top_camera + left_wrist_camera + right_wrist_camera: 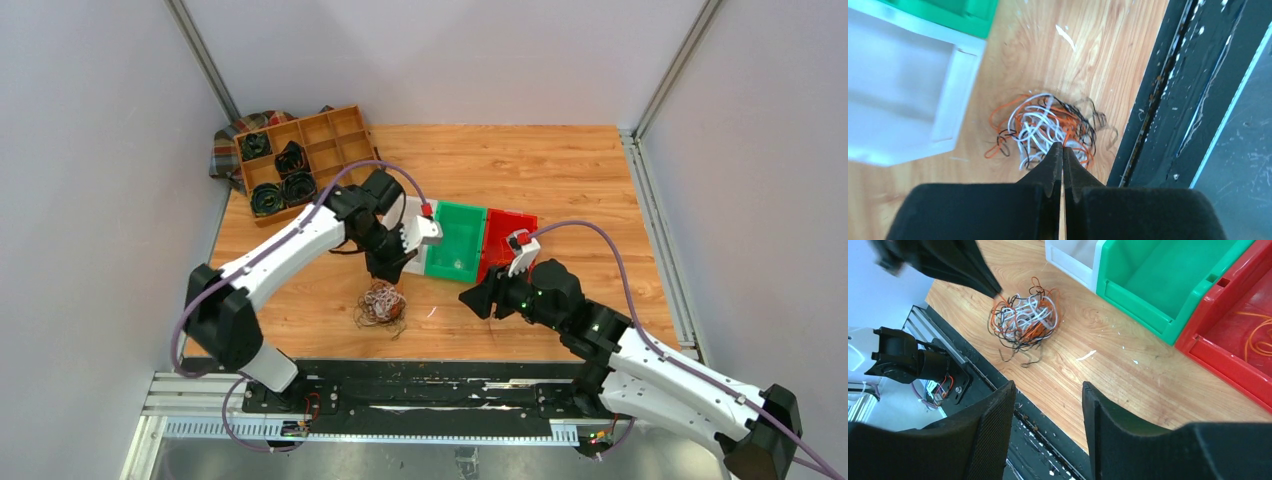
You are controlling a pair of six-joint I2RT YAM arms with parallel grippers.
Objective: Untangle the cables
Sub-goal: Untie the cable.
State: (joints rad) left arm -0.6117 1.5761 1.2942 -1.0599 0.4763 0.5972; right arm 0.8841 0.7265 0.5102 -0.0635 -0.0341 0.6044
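Observation:
The cables (382,305) lie in a tangled bunch of orange, white and black strands on the wooden table, near its front edge. They also show in the left wrist view (1048,127) and the right wrist view (1023,317). My left gripper (385,272) hangs just above the bunch. Its jaws are shut, and an orange strand runs up into the tips (1063,146). My right gripper (475,300) is open and empty (1048,390), to the right of the bunch and apart from it. One orange cable (1258,335) lies in the red bin.
A white bin (412,215), a green bin (455,212) and a red bin (510,222) stand side by side behind the bunch. A wooden divided tray (345,140) with black coiled rolls sits on a plaid cloth (225,150) at the back left. A black rail (430,385) borders the front.

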